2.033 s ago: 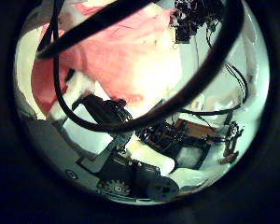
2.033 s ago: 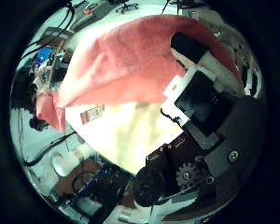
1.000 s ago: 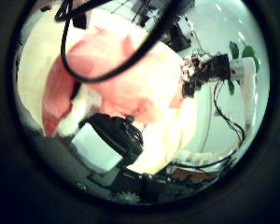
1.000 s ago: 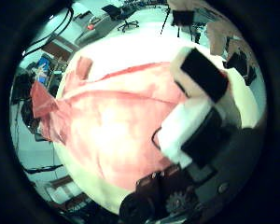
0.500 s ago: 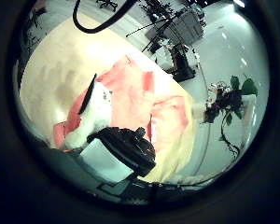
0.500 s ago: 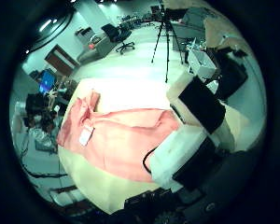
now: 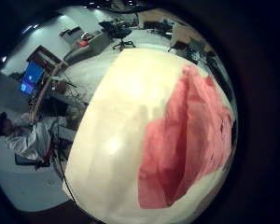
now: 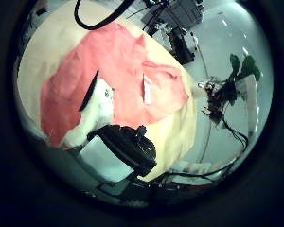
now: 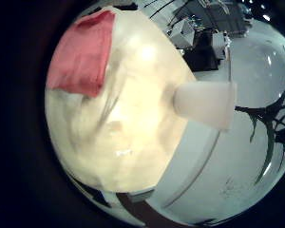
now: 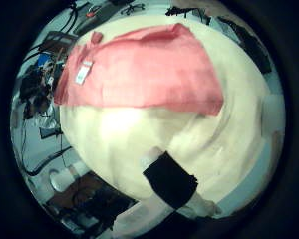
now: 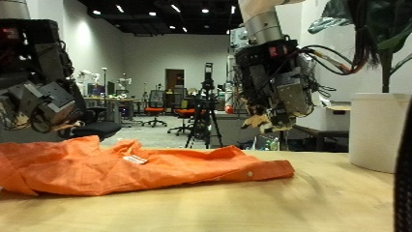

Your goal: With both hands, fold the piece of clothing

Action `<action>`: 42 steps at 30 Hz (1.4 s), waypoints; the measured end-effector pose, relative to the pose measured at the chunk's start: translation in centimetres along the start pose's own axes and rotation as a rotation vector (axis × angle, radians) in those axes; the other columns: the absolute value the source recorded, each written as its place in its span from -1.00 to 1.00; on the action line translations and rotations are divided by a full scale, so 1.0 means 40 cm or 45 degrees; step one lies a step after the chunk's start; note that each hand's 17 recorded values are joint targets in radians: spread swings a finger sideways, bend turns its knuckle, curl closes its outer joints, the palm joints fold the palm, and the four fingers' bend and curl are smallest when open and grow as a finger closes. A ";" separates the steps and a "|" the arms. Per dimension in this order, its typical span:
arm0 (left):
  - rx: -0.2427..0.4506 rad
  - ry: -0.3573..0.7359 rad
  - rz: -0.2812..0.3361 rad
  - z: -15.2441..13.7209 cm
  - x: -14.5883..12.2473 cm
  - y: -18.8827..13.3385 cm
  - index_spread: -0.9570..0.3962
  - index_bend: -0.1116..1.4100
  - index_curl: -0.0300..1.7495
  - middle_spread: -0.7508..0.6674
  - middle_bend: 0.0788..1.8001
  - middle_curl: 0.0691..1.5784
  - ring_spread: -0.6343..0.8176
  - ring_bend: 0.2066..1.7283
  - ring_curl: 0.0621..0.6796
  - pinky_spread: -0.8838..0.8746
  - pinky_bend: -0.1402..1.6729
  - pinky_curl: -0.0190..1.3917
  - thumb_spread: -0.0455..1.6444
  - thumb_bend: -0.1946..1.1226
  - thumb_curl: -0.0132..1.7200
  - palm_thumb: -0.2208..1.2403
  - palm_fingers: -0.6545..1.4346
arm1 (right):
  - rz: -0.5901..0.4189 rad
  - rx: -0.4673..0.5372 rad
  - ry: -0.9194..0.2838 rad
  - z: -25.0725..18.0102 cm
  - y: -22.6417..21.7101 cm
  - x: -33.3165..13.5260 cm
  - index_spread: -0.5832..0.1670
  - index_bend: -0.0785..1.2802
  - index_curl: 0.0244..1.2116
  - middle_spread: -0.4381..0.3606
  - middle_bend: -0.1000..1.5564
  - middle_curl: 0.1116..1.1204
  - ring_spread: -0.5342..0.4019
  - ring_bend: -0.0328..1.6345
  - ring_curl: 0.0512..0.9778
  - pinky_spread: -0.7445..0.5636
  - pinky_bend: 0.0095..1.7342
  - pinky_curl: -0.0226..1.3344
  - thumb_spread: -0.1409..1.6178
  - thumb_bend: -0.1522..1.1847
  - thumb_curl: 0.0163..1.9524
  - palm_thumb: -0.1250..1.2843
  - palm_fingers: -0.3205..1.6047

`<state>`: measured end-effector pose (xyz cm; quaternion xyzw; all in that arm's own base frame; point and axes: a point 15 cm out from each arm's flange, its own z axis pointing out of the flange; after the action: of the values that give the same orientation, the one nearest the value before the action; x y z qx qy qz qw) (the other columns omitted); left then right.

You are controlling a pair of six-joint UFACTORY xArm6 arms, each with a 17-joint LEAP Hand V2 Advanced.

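My left hand point(image 11: 39, 97) hangs above one end of it, fingers relaxed, holding nothing. My right hand point(image 11: 277, 87) hangs above the other end, fingers loose and off the cloth. The garment lies on the table in the left little finger side palm view point(image 7: 191, 140), the left thumb side palm view point(image 8: 104, 66), the right little finger side palm view point(image 9: 85, 52) and the right thumb side palm view point(image 10: 140, 70).
A white pot point(image 11: 380, 130) with a plant stands on the table beyond my right hand. A tripod point(image 11: 206, 97) and office chairs stand in the room behind the table. Bare tabletop point(image 10: 120, 134) lies beside the garment.
Two seconds ago the cloth hung close to both palms. Now it lies flat on the table, and both hands have let go and risen away from it.
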<state>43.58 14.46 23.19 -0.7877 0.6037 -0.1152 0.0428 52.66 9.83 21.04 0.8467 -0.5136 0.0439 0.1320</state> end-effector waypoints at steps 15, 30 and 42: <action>0.008 0.040 0.083 -0.055 0.121 0.087 0.48 -0.51 -0.45 0.29 -0.88 -0.64 0.21 -0.65 -0.49 0.38 -0.65 -0.58 0.63 -0.72 -0.62 0.06 -0.16 | -0.094 -0.335 -0.021 0.187 0.057 -0.073 -0.44 -0.60 -0.34 -0.08 -0.52 -0.50 0.37 -0.63 -0.62 0.50 -0.71 -0.53 0.49 -0.81 -0.83 -0.81 -0.48; 0.018 0.043 0.108 -0.067 0.160 0.053 0.44 -0.48 -0.44 0.25 -0.87 -0.64 0.20 -0.67 -0.50 0.36 -0.65 -0.60 0.61 -0.72 -0.62 0.08 -0.14 | -0.131 -0.560 -0.054 0.158 0.323 -0.072 -0.35 -0.62 -0.41 -0.06 -0.53 -0.50 0.25 -0.67 -0.61 0.43 -0.80 -0.56 0.43 -0.83 -0.84 -0.88 -0.39; -0.003 0.036 0.135 -0.075 0.172 0.051 0.43 -0.49 -0.43 0.23 -0.87 -0.63 0.19 -0.67 -0.48 0.36 -0.65 -0.62 0.61 -0.72 -0.62 0.09 -0.13 | -0.176 -0.553 -0.062 0.119 0.555 -0.078 -0.36 -0.62 -0.44 -0.05 -0.54 -0.50 0.23 -0.67 -0.59 0.42 -0.80 -0.58 0.43 -0.83 -0.85 -0.87 -0.37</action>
<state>42.64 7.52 26.56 -0.7528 0.6454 -0.1233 0.0394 31.33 1.50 19.76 0.8324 -0.4549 -0.0974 0.3012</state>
